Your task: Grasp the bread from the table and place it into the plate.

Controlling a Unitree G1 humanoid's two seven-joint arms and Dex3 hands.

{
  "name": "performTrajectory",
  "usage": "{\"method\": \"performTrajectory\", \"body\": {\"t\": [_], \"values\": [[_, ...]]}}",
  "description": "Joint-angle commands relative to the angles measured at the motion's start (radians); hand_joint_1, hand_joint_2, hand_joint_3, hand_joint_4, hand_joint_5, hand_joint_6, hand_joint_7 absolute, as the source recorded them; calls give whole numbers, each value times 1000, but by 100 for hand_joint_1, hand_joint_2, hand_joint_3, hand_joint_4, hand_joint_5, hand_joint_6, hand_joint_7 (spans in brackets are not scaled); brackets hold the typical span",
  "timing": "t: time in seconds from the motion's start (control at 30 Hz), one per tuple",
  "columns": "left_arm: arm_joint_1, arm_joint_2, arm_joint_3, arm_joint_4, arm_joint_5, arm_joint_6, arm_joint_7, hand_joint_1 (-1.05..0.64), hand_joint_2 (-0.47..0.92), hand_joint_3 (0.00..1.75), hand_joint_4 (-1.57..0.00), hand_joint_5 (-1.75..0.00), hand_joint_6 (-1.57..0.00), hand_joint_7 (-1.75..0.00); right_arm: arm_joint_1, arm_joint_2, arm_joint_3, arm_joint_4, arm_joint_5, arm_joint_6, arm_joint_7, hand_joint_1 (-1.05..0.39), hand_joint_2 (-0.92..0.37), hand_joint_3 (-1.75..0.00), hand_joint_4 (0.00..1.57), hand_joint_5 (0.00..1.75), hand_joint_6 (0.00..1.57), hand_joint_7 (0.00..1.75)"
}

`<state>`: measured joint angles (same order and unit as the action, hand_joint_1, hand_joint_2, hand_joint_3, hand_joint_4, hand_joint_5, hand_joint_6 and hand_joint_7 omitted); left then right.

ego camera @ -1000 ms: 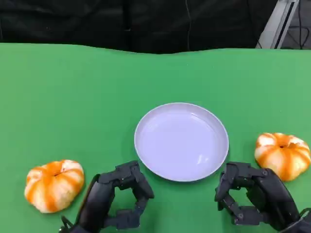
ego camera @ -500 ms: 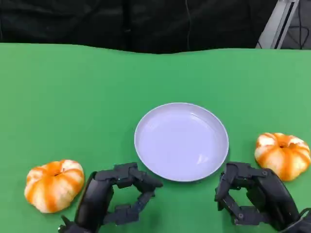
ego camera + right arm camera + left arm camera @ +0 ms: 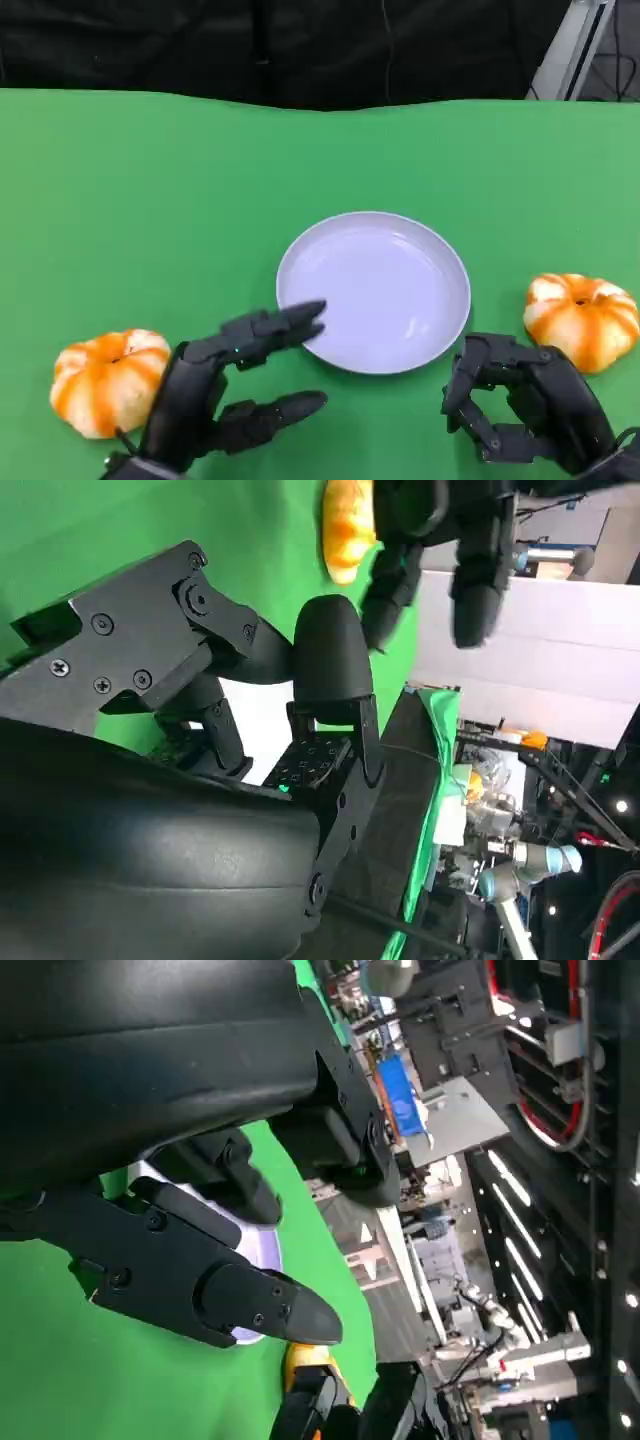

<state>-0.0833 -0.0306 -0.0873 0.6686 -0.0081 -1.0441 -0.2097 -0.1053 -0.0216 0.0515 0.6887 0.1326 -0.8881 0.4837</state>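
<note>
Two orange-and-white pumpkin-shaped bread rolls lie on the green surface [image 3: 150, 200], one [image 3: 108, 381] left and one [image 3: 583, 319] right of the round white plate [image 3: 373, 291]. Left hand [image 3: 225, 390] fingers spread, empty; right hand [image 3: 520, 410] fingers curled, empty.

A green surface [image 3: 150, 200] carries a white plate [image 3: 373, 291] between and just ahead of the left robot hand [image 3: 225, 385] and right robot hand [image 3: 515, 410]. One orange-striped bread [image 3: 108, 381] lies outside the left robot hand, another [image 3: 583, 319] beyond the right.

Even, bright light falls from above me; soft shadows sit under my left hand [image 3: 215, 395]. The plate [image 3: 373, 291] shows a faint glare. Wrist views blur up close.
</note>
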Motion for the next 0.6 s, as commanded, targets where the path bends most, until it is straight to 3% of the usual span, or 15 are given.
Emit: {"method": "performTrajectory", "body": {"t": [0.03, 0.3, 0.53, 0.6], "values": [[23, 27, 5, -66, 0, 30, -2, -69, 92, 10, -41, 0, -38, 0, 1, -17, -7, -5, -2, -4, -2, -9, -56, -107, 80, 159, 83, 131], [76, 62, 59, -218, 173, 121, 121, -80, 92, 10, -30, 0, -30, 0, 7, -14, -6, -14, 3, -2, 0, -10, -56, -106, 80, 160, 83, 132], [119, 109, 100, -363, 371, 231, 262, -83, 92, 13, -33, -2, -30, 0, 15, -19, -7, -19, 9, -2, 8, -9, -57, -105, 80, 160, 82, 132], [143, 121, 112, -438, 470, 318, 312, -84, 92, 15, -33, -2, -29, 0, 16, -20, -8, -20, 10, -2, 9, -9, -58, -104, 80, 159, 82, 132]]}}
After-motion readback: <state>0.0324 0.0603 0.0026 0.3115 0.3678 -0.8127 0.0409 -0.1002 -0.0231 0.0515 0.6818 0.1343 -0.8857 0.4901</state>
